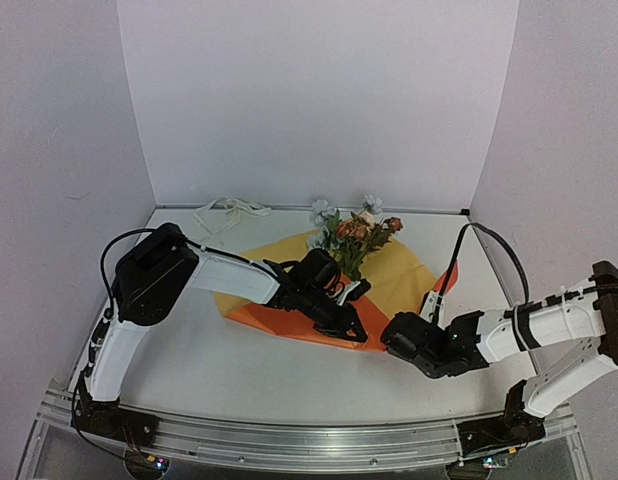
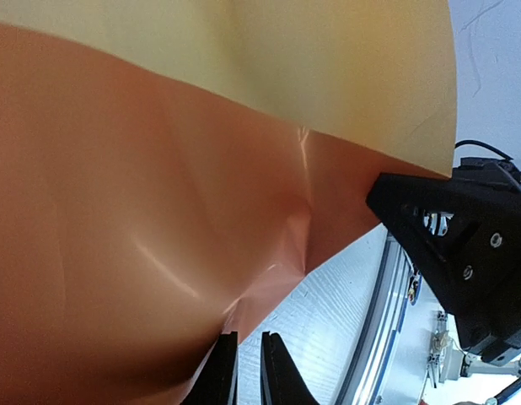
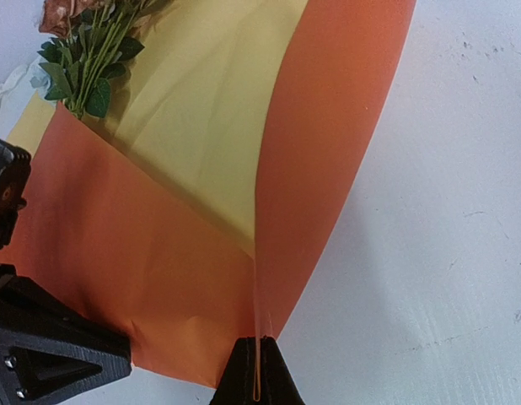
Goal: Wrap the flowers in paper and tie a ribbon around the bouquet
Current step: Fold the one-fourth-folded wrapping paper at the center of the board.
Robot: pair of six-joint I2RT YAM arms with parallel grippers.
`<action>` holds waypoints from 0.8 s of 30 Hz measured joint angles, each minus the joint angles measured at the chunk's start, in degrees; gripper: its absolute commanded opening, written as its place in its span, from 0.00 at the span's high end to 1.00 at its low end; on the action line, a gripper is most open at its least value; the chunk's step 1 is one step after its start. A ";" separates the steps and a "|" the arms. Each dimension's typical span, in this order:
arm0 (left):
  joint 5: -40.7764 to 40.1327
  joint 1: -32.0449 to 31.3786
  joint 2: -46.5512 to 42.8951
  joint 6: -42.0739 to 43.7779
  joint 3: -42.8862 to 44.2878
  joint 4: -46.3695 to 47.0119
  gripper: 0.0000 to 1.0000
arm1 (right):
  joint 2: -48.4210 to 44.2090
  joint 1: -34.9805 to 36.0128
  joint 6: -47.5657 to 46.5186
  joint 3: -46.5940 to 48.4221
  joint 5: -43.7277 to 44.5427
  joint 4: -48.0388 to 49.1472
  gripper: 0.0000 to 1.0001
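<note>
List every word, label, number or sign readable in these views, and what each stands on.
No readable text in any view.
paper: plain orange and yellow, no print.
ribbon: too small and blurred to tell whether it carries any marks.

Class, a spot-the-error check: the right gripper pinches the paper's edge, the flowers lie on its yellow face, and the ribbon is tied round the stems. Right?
No. The ribbon is not tied round the flowers' stems: it lies loose on the table, far left, clear of them, as the top external view shows. The right gripper's pinch on the paper and the flowers' place stand.
</note>
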 measured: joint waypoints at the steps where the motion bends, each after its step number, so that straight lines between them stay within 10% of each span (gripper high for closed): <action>1: -0.04 -0.02 0.00 -0.03 0.41 0.02 0.87 | -0.10 0.04 -0.33 0.00 -0.01 0.10 1.00; 24: -2.50 -0.67 5.94 -0.45 7.69 -5.00 0.86 | -1.78 0.40 -9.48 1.95 -0.40 0.72 1.00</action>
